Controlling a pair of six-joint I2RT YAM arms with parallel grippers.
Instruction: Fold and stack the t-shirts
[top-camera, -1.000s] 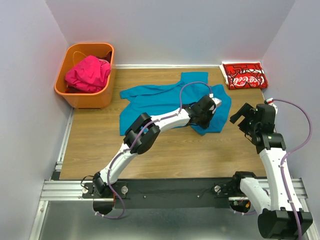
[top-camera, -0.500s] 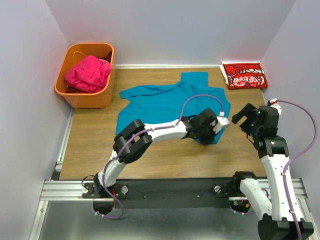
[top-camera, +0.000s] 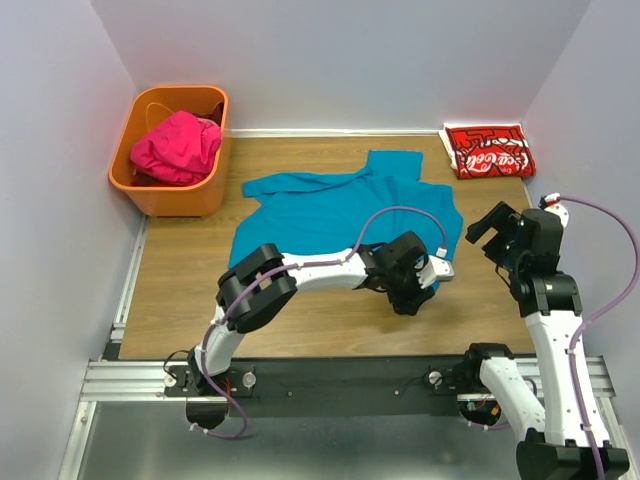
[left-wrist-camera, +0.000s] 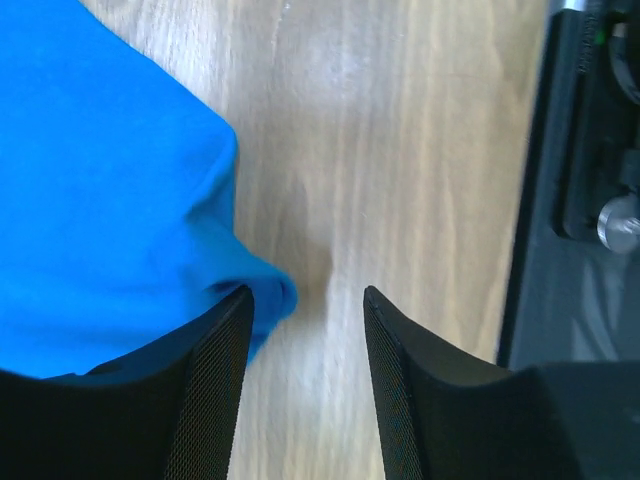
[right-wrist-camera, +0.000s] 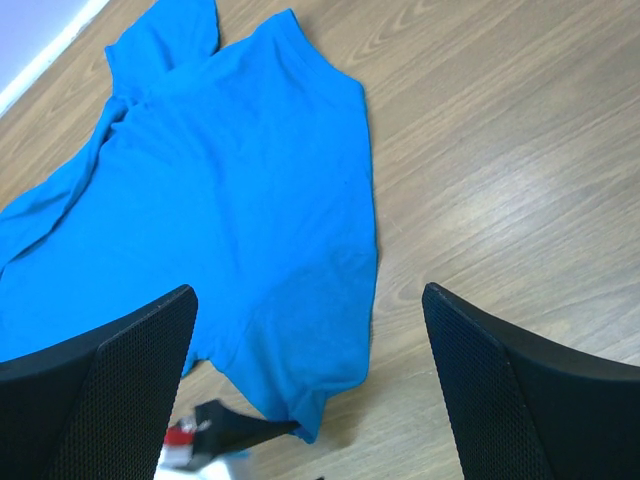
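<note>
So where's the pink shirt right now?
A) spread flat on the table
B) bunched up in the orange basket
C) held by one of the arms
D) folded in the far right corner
B: the pink shirt lies crumpled inside the orange basket at the far left. The folded one in the right corner is the red shirt.

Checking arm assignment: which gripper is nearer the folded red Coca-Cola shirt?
Right. The right gripper hovers open on the near side of the red shirt, apart from it; the left gripper is farther, at the teal shirt's near corner.
</note>
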